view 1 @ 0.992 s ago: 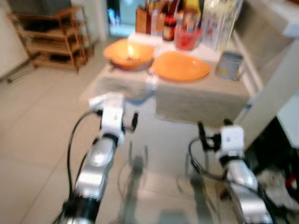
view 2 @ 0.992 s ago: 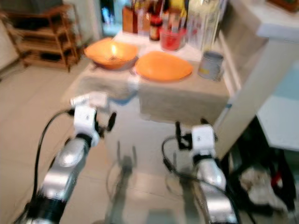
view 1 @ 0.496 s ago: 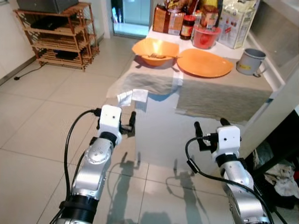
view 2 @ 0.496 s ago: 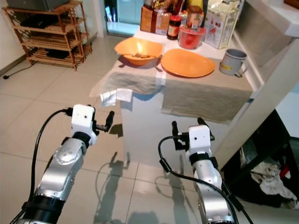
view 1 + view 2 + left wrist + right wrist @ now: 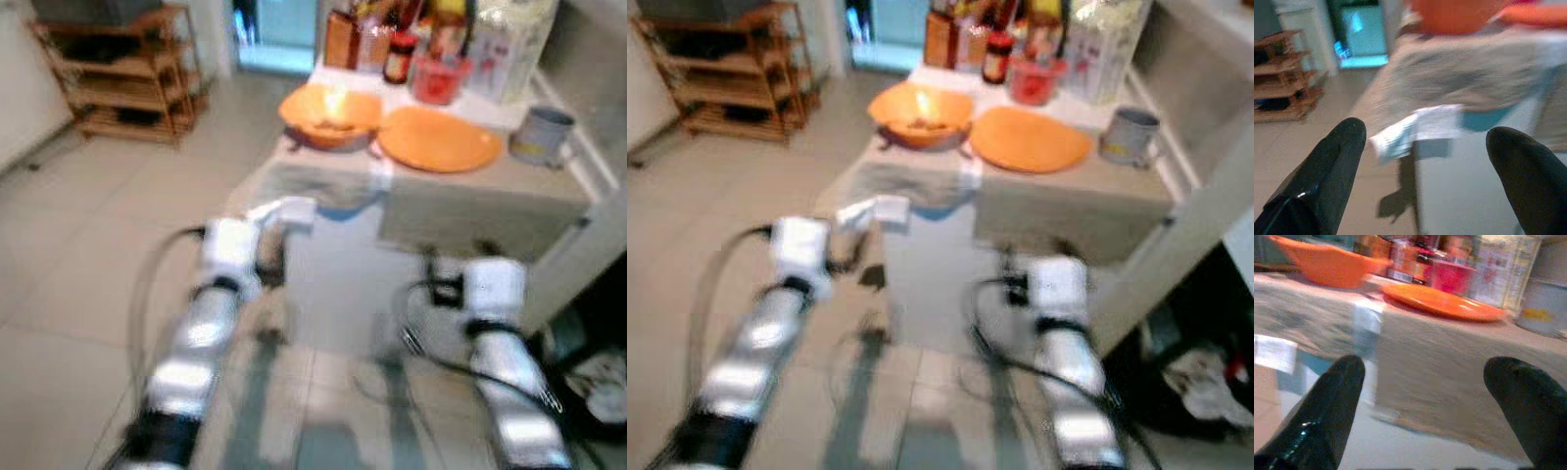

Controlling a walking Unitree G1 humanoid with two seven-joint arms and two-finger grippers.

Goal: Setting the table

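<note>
Head views blurred. Pale tiled floor (image 5: pixel 78 255) takes most of the frame; white bench (image 5: pixel 343 284) sits ahead w/ two grey-beige woven cloth placemats draped over its front edge: left placemat (image 5: pixel 318 181), right placemat (image 5: pixel 480 211). Wooden slatted shelf rack (image 5: pixel 122 83) stands well apart at far left by the wall. On the bench, behind the left placemat: orange round bowl (image 5: pixel 330 113), contents too blurred to ID. Just beside it to the right, orange flat plate (image 5: pixel 439 139) at the back of the right placemat. Grey metal mug (image 5: pixel 542 135) near the bench's right edge, apart from the plate. Back row: red plastic tub (image 5: pixel 436 78), red-lidded jar (image 5: pixel 397 59), white printed carton (image 5: pixel 509 39), brown box (image 5: pixel 343 37), all close together. White paper tag (image 5: pixel 284 208) hangs off the left placemat's front corner. Both silver arms reach fwd, low, in front of the bench, neither touching anything. Left gripper (image 5: pixel 1425 161): fingers wide apart, nothing between, pointing at the tag and placemat overhang. Right gripper (image 5: pixel 1430 396): fingers also spread, nothing held, aimed at the right placemat's front edge w/ the plate behind it.
</note>
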